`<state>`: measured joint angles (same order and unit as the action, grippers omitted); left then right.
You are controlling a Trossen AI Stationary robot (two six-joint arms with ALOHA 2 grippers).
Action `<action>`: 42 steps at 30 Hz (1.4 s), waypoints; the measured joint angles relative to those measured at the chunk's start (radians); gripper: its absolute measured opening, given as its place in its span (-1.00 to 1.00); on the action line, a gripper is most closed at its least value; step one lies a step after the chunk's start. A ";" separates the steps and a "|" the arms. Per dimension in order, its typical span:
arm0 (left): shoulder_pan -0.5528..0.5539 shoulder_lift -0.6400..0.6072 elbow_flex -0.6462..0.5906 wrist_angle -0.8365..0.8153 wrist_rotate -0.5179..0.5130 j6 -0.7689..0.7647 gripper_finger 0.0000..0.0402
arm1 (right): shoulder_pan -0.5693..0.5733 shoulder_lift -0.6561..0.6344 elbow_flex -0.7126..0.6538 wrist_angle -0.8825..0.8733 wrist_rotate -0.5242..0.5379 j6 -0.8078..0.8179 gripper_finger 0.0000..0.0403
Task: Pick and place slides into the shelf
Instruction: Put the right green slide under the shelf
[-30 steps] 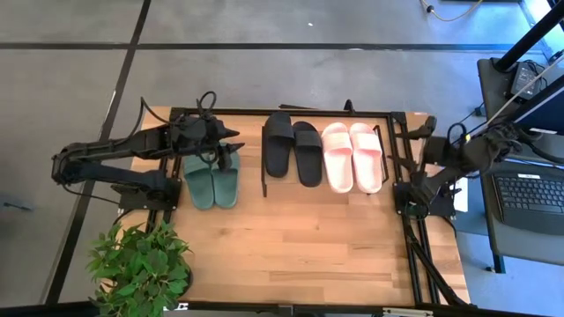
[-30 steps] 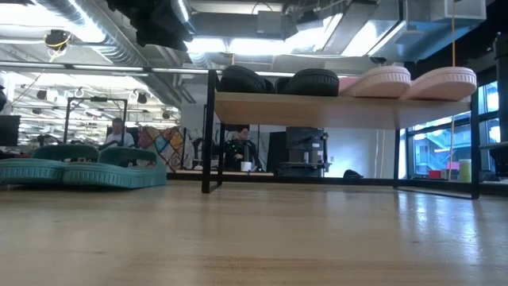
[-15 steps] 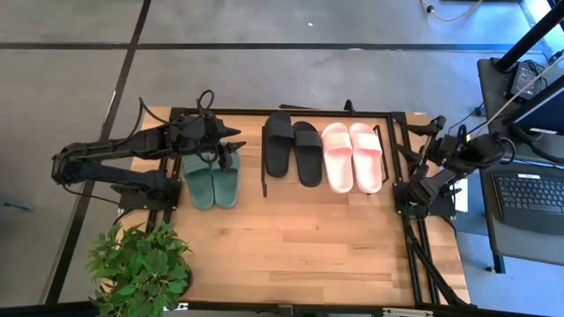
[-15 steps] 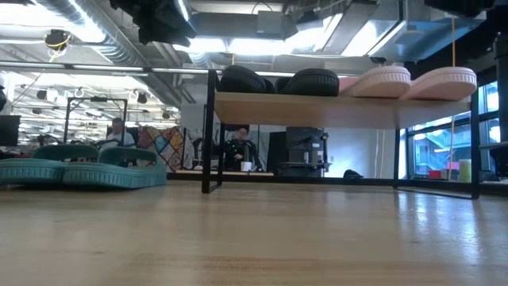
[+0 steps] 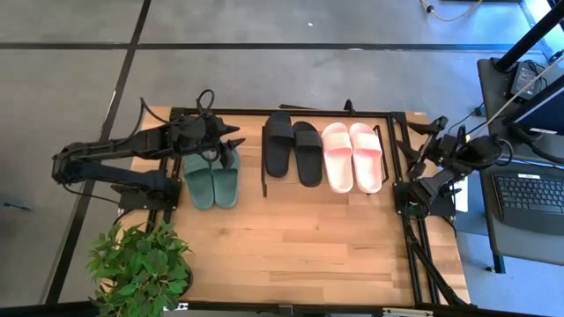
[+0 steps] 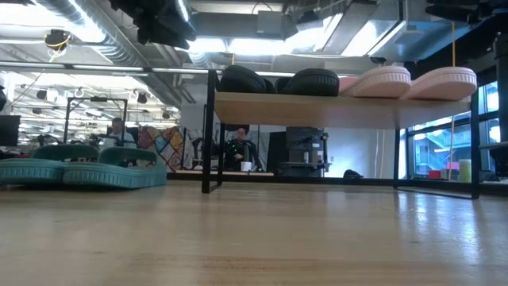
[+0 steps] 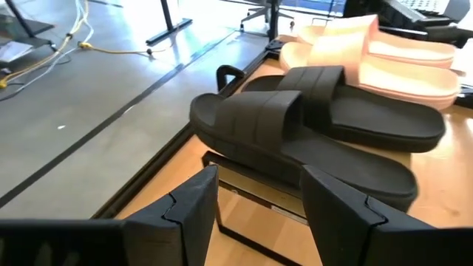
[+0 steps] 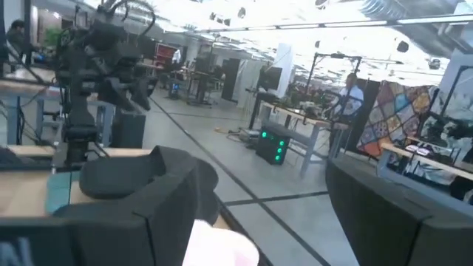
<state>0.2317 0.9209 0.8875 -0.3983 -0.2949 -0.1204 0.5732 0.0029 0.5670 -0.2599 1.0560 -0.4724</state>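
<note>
High view: right arm shifts, slides stay put

Right gripper (image 5: 421, 132), fingers apart, has extended at right; left gripper (image 5: 231, 141), fingers apart, hovers over green slides (image 5: 212, 179).

Low view: black slides (image 6: 279, 82) and pink slides (image 6: 411, 81) sit unmoved on the shelf (image 6: 317, 110).

A light wooden plank table (image 5: 300, 238) is carrying everything here. A low rack of thin black metal tubing (image 5: 263, 167) is standing on its far half, toward twelve o'clock. A pair of black open-toe slide sandals (image 5: 293, 151) is lying side by side on the rack, and a pair of light pink wide-strap slides (image 5: 352, 156) is resting just beside them at three o'clock of the black pair. A pair of dark green slides (image 5: 212, 179) is sitting flat on the wood at nine o'clock of the rack. A leafy green potted plant (image 5: 139, 269) is showing at the seven o'clock corner, possibly standing beside the table rather than on it.
</note>
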 joint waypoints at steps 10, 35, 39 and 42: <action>0.000 0.044 0.000 -0.001 -0.016 0.026 -0.08 | 0.000 0.002 -0.201 0.188 -0.218 0.013 0.42; -0.001 0.050 0.000 -0.013 0.027 0.027 -0.08 | -0.515 0.377 -0.303 0.649 -0.570 0.028 0.42; -0.001 0.050 0.000 -0.013 0.027 0.027 -0.08 | -0.633 0.399 -0.279 0.662 -0.662 0.044 0.42; -0.001 0.050 0.000 -0.014 0.027 0.027 -0.08 | -0.720 0.403 -0.223 0.639 -0.715 0.044 0.42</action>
<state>0.2310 0.9707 0.8875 -0.4118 -0.2677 -0.0937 -0.1468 0.4061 0.3443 0.3795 0.3408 -0.4288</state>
